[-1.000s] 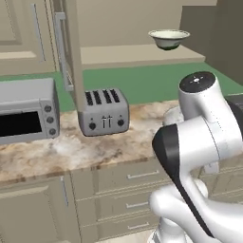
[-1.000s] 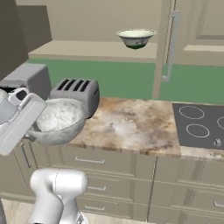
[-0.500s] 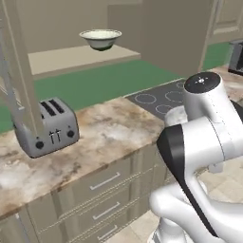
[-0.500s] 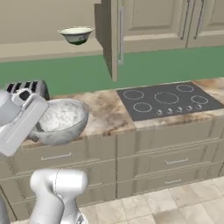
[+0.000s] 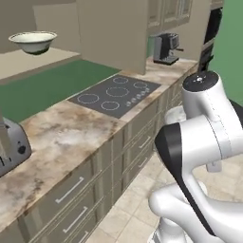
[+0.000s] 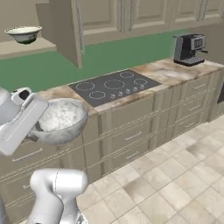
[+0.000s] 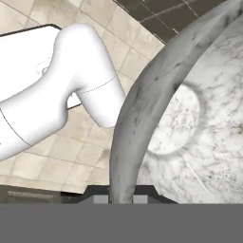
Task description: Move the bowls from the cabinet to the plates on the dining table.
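Note:
My gripper (image 7: 121, 198) is shut on the rim of the speckled silvery grey bowl (image 7: 190, 118), which curves up between the fingertips. In the right base view the same grey bowl (image 6: 61, 120) hangs at the end of the white hand, gripper (image 6: 38, 127), in front of the counter. The cream and green bowl (image 6: 24, 33) stands on the shelf of the open beige cabinet (image 6: 65, 30). In the left base view it (image 5: 32, 42) is at the top left. The plates and the dining table are out of view.
A marbled counter (image 5: 71, 137) carries a dark cooktop (image 6: 113, 85), a coffee machine (image 6: 189, 48) and a toaster (image 5: 9, 149) at the left edge. Beige drawer units run below it. The open cabinet door (image 5: 114, 28) juts out above the counter. Tiled floor (image 6: 175, 175) lies open to the right.
Both base views have swung right along the counter: toaster slid left, cooktop and coffee machine came into view. The grey bowl stays in my grip.

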